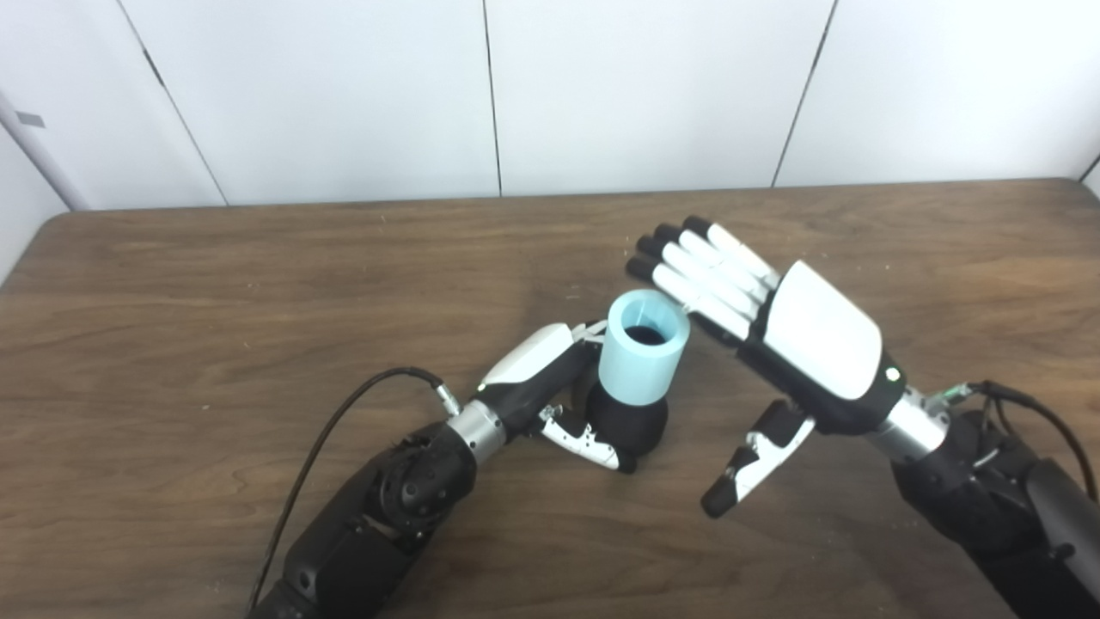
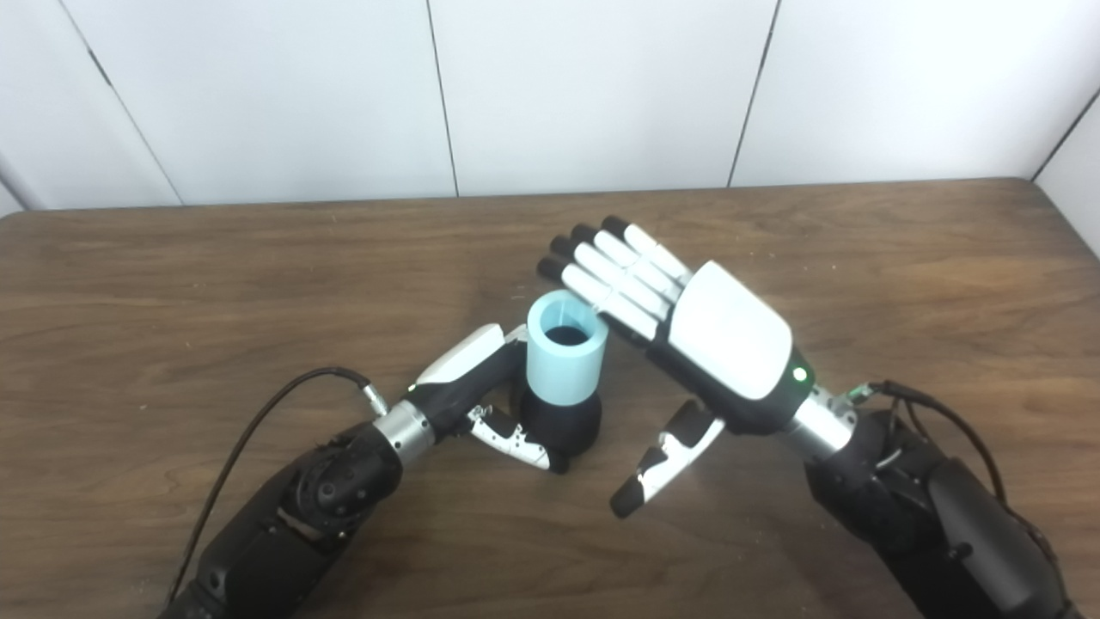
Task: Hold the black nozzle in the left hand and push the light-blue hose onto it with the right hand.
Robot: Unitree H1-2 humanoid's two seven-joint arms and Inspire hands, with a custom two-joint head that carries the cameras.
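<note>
The black nozzle (image 1: 632, 421) stands on the wooden table (image 1: 172, 344) near its middle. A short light-blue hose (image 1: 643, 361) sits upright over the nozzle's top, its open end facing up. My left hand (image 1: 550, 387) is shut on the nozzle's rounded base, thumb across the front and fingers hidden behind. My right hand (image 1: 773, 344) hovers just right of the hose, open, fingers stretched flat up and to the left beside the hose rim, thumb hanging down. It holds nothing.
A black cable (image 1: 344, 413) loops from my left wrist over the table. White wall panels (image 1: 550, 86) rise behind the table's far edge. Bare wood lies on both sides of the hands.
</note>
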